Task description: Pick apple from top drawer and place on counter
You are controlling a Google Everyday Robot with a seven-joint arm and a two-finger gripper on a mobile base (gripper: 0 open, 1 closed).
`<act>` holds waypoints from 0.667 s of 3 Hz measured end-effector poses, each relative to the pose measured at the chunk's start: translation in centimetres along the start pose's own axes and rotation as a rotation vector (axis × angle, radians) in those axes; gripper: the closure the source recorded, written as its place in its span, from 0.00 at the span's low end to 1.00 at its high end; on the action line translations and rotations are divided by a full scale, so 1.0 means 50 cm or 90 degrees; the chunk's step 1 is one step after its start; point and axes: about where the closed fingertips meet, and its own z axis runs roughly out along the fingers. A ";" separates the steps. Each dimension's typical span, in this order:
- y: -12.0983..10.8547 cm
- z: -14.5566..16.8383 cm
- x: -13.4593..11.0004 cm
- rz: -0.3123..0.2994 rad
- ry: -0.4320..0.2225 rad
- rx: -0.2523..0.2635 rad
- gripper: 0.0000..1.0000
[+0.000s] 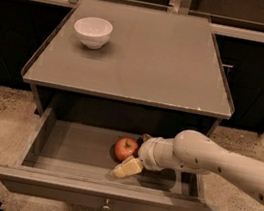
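Observation:
The apple (pixel 125 148), small and red, lies on the floor of the open top drawer (pixel 57 185), right of its middle. My gripper (pixel 131 156) reaches into the drawer from the right and sits at the apple. Its jaws are open and stand on either side of the fruit. The near cream finger (pixel 128 168) lies just in front of the apple, and the far finger is mostly hidden behind the gripper itself. The grey-brown counter (pixel 150 60) is the cabinet top above the drawer.
A white bowl (pixel 93 31) stands at the back left of the counter. My arm (pixel 213 162) crosses the drawer's right side. A small knob (pixel 105 205) sits on the drawer front. Dark cabinets flank the unit, and speckled floor lies below.

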 end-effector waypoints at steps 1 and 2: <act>0.014 0.032 -0.003 0.000 -0.002 -0.008 0.00; 0.009 0.048 -0.035 -0.010 -0.022 0.003 0.04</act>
